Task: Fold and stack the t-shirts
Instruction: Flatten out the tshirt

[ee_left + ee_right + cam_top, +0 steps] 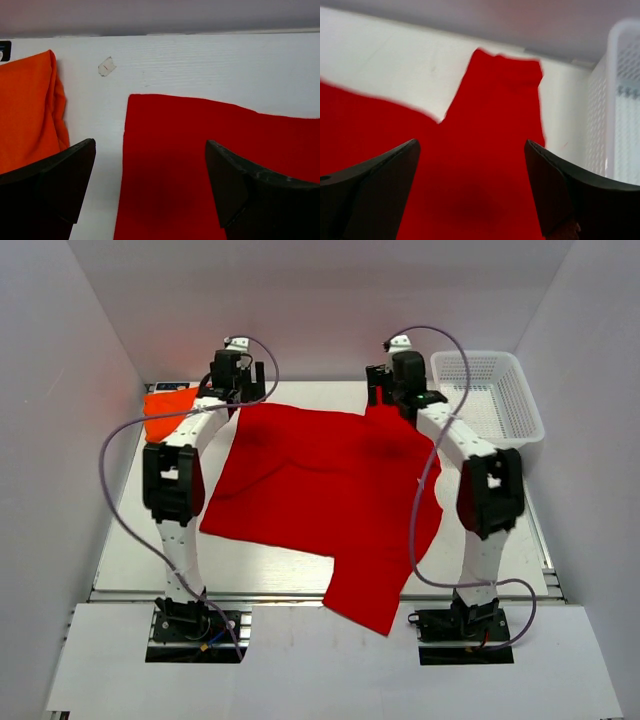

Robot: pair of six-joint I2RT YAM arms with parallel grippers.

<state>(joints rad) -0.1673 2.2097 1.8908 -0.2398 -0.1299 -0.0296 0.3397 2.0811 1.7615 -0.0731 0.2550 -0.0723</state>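
Observation:
The red t-shirt (320, 480) lies spread across the middle of the table, one corner hanging over the near edge. My left gripper (248, 390) hovers open above its far left corner (200, 165), jaws wide apart and empty (150, 145). Open as well, my right gripper (380, 390) is over the shirt's far right part (485, 150), where a sleeve points toward the back wall; nothing sits between its fingers (472, 142). The orange t-shirt (168, 412) lies folded at the far left (25, 110), apart from the red one.
A white mesh basket (525, 400) stands at the far right, close beside the right gripper (620, 100). White walls enclose the table at the back and sides. A small scrap of tape (106, 66) is stuck to the table near the back wall.

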